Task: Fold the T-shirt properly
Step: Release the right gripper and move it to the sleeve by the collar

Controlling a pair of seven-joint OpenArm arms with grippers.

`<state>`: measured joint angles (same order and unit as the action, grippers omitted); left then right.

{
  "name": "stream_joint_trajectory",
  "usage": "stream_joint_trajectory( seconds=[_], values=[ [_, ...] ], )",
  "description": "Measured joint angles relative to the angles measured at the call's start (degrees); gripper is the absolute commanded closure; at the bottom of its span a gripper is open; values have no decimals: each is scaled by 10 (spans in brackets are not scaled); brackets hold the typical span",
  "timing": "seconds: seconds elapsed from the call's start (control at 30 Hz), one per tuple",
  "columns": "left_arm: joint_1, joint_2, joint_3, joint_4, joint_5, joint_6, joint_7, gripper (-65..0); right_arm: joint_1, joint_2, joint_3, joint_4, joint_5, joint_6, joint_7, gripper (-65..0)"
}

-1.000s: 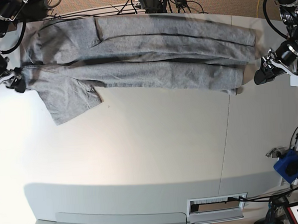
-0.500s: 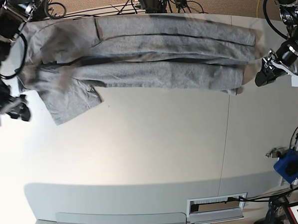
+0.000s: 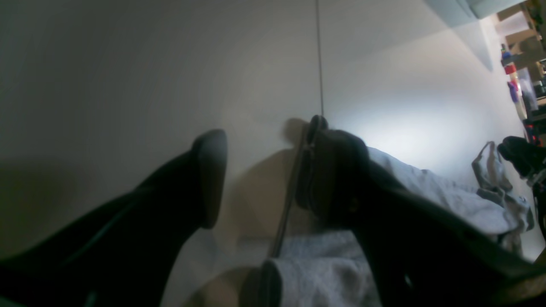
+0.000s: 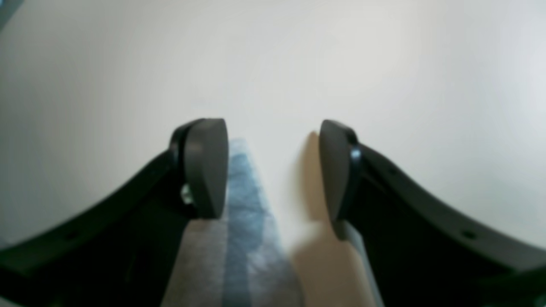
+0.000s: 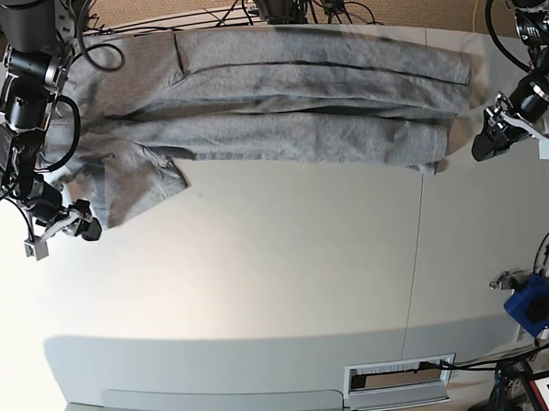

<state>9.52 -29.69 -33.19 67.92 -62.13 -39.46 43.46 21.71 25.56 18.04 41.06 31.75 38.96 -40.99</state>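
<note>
We see the T-shirt (image 5: 278, 104) lying as a long grey band across the far side of the white tabletop (image 5: 287, 260), folded lengthwise into overlapping layers, with one sleeve (image 5: 136, 190) fanning out toward the near side at the base view's left end. Its far edge runs close along the tabletop's back edge; its near edge is a fairly straight line, beyond which the surface is bare right up to the front.

Our right gripper (image 5: 78, 227) hangs just off the sleeve's outer corner, jaws spread apart and holding nothing; its wrist view shows a strip of grey cloth and pale tabletop between the fingertips (image 4: 204, 166).

Our left gripper (image 5: 487, 139) sits beside the shirt's opposite end, near the seam (image 5: 415, 253) in the tabletop, jaws likewise released and empty, with grey cloth (image 3: 426, 187) just beside one finger.
</note>
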Motion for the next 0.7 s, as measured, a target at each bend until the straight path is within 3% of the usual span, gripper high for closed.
stream_joint_trajectory(
  seconds=[0.17, 0.33, 0.4, 0.53, 0.7],
  values=[
    [0, 0, 0, 0, 0, 0, 0, -335, -3, -10, 2, 1, 55, 14, -57, -337],
    [0, 0, 0, 0, 0, 0, 0, -335, -3, -37, 2, 2, 72, 19, -61, -329],
    [0, 0, 0, 0, 0, 0, 0, -335, -2, -40, 2, 1, 72, 18, -61, -266],
    [0, 0, 0, 0, 0, 0, 0, -335, -5, -42, 2, 1, 80, 14, -75, 0],
    [0, 0, 0, 0, -1, 0, 0, -335, -26, -47, 1, 30, 192, 8, -163, 0]
  ],
)
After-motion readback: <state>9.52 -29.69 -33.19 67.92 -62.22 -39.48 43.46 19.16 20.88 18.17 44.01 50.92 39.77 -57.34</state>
